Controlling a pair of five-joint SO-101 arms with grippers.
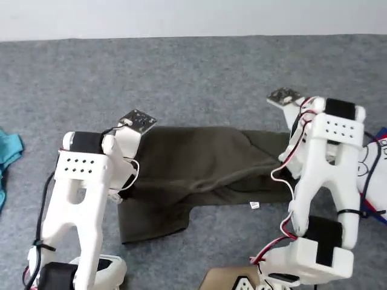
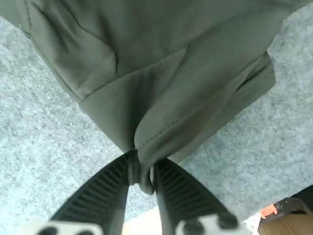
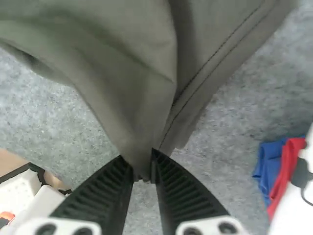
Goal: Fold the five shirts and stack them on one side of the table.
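Observation:
A dark olive shirt lies spread across the middle of the grey table, partly folded over itself, with a small white tag near its lower edge. My left gripper is shut on a pinched fold of the olive shirt at its left side, and the cloth hangs away from the jaws. My right gripper is shut on a bunched edge of the same olive shirt at its right side. In the high view the white left arm and white right arm stand over the shirt's two ends.
A teal garment lies at the table's left edge. A blue and red garment lies at the right, partly behind the right arm. Bare grey carpet-like surface stretches behind the shirt. A brown object sits at the front edge.

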